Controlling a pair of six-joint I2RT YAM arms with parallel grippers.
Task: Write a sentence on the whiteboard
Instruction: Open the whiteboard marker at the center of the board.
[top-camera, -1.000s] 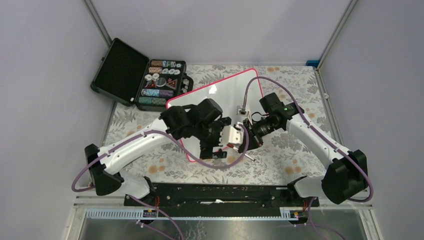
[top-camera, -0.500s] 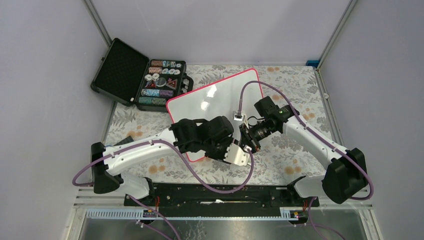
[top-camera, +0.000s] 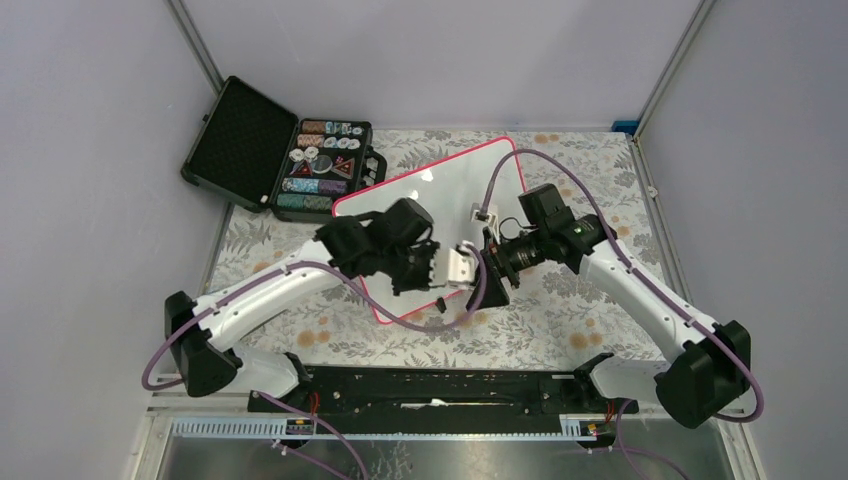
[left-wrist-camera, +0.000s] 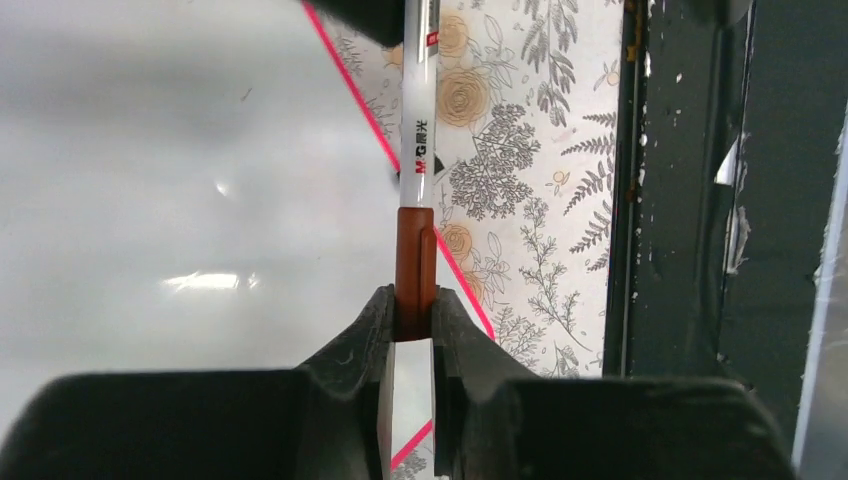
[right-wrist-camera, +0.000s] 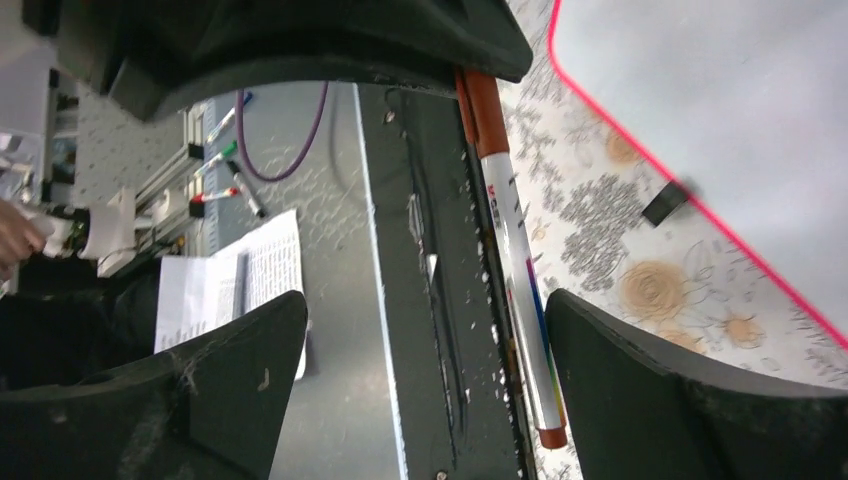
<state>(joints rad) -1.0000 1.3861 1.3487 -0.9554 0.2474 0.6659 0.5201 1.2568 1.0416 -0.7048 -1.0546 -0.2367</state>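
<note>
**Left tool pinching a capped marker while the right tool is gaping around it**

The floral-patterned counter (top-camera: 560, 310) is carrying the whiteboard (top-camera: 440, 185). The board is lying flat beneath and beyond both tools, and its pink rim (left-wrist-camera: 345, 78) is passing just under the left tool (left-wrist-camera: 415, 305). No sentence is showing on any part of the board in view, so the writing appears not yet begun.

The left arm (top-camera: 270, 290) is reaching forward and inward from its base, with its elbow raised and its wrist turning toward the other arm. The right arm (top-camera: 640, 285) is mirroring it from the far side. The two tools are facing each other, nose to nose, above the board's near edge.

The left tool is clamping narrowly on the marker (left-wrist-camera: 418, 120), gripping only its brown cap (left-wrist-camera: 415, 260). The white barrel (right-wrist-camera: 515, 270) is running straight out ahead of that tool. It is passing between the fingers (right-wrist-camera: 680, 400) of the right tool (right-wrist-camera: 425, 305), which is standing wide and touching nothing.

The likely trouble is lying in that grip. With only the cap being held, the barrel could slip out of it and drop onto the board or the counter, since nothing else is supporting it. The pinch is also thin, so the marker could swivel once the arm is moving. And with the cap on, no ink can reach the board.
</note>
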